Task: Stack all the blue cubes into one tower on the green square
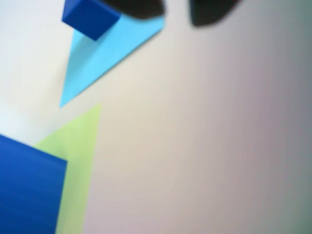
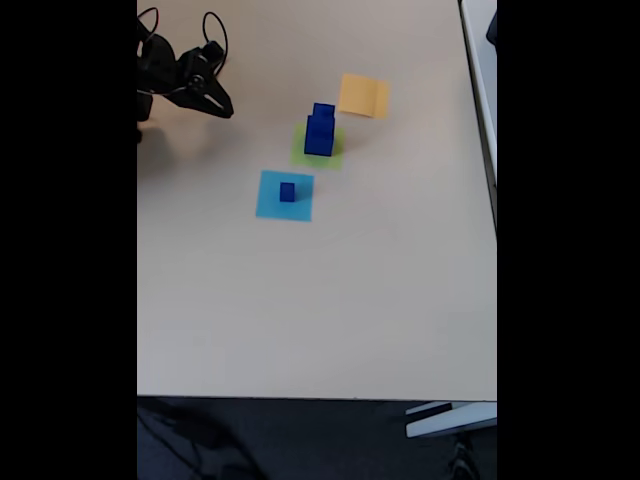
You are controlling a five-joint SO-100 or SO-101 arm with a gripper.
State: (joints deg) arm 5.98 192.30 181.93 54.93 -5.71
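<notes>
A small dark-blue cube [image 2: 288,192] sits on the flat light-blue paper square [image 2: 270,206], near the two-cube blue tower [image 2: 320,132] on the lime-green paper square [image 2: 337,158], while the black hand [image 2: 222,106] hangs far left, empty, jaws apparently together.

Most of the wrist view is fairly sharp, with a large blue cube [image 1: 29,187] cut off at the lower left corner, a smaller blue cube [image 1: 90,17] clipped by the top edge, and two dark finger tips [image 1: 212,12] at the top edge too smeared to read.

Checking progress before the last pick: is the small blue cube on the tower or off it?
Off: the small blue cube sits on the light-blue square, apart from the tower.
</notes>
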